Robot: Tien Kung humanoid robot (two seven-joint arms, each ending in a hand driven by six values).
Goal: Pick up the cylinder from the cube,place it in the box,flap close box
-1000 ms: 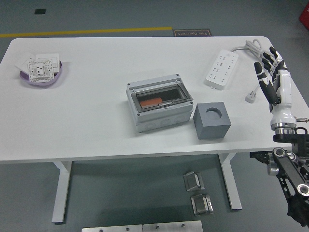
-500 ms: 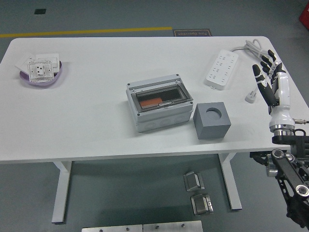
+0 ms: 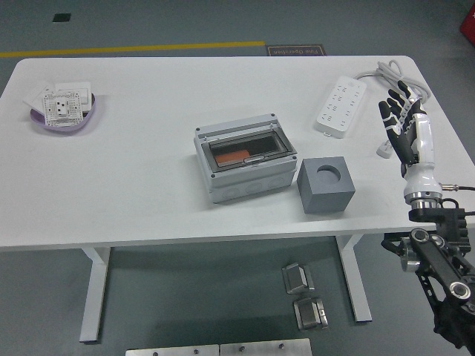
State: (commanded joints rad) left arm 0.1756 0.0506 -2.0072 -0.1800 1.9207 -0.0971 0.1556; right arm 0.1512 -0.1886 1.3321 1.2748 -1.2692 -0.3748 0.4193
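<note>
Right of the dark grey cube (image 3: pixel 326 185), the right hand (image 3: pixel 407 133) hovers, fingers spread, holding nothing. No cylinder stands out from the cube's round socket. Left of the cube, the grey lidded plastic box (image 3: pixel 246 164) appears shut; task seemingly finished.

Bare table separates right hand (image 3: pixel 404 122) from cube (image 3: pixel 326 185); power strip (image 3: pixel 341 104) lies beyond.

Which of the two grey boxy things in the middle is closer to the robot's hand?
The dark grey cube with the round hole on top; the light grey lidded box sits farther left of the right hand.
</note>
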